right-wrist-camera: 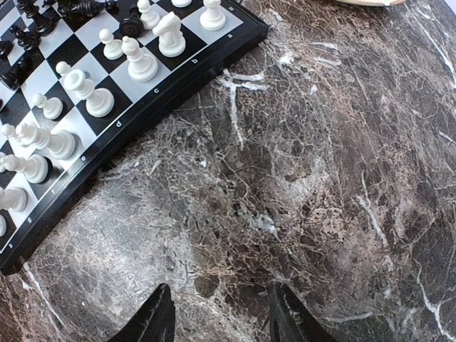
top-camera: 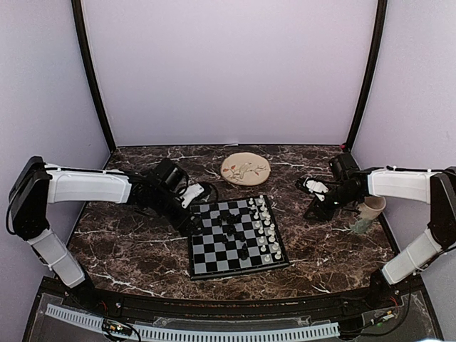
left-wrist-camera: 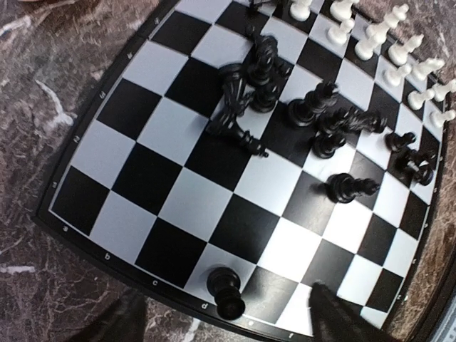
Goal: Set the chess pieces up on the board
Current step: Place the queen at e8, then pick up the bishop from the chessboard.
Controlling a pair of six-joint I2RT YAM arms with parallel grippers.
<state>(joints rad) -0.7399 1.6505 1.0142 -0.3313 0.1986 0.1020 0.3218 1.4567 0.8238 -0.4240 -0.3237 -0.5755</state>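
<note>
the board (top-camera: 210, 260) is lying on the dark marbled worktop (top-camera: 128, 242), between the two arms and a little nearer the left one. the left claw (top-camera: 191, 216) is hanging over the board's left edge with its fingers (left-wrist-camera: 335, 313) spread wide, gripping nothing. in the left wrist view a black pawn (left-wrist-camera: 226, 292) is standing upright on an edge-row square between those fingers, touching neither. the other black chess pieces (left-wrist-camera: 249, 92) are lying in a loose cluster around the middle of the board, many tipped onto their sides and a few upright. the white chess pieces (top-camera: 265, 228) are standing in two rows along the board's right side, and the right wrist view is showing them upright on their squares just inside the black border. the right claw (top-camera: 317, 206) is hovering over bare worktop near that side of the board, its fingers (right-wrist-camera: 153, 317) parted with nothing between them. a round beige floral plate (top-camera: 245, 169) is sitting just beyond the board's far edge, and a cup (top-camera: 369, 212) is sitting by the worktop's right edge, close to the right arm.
</note>
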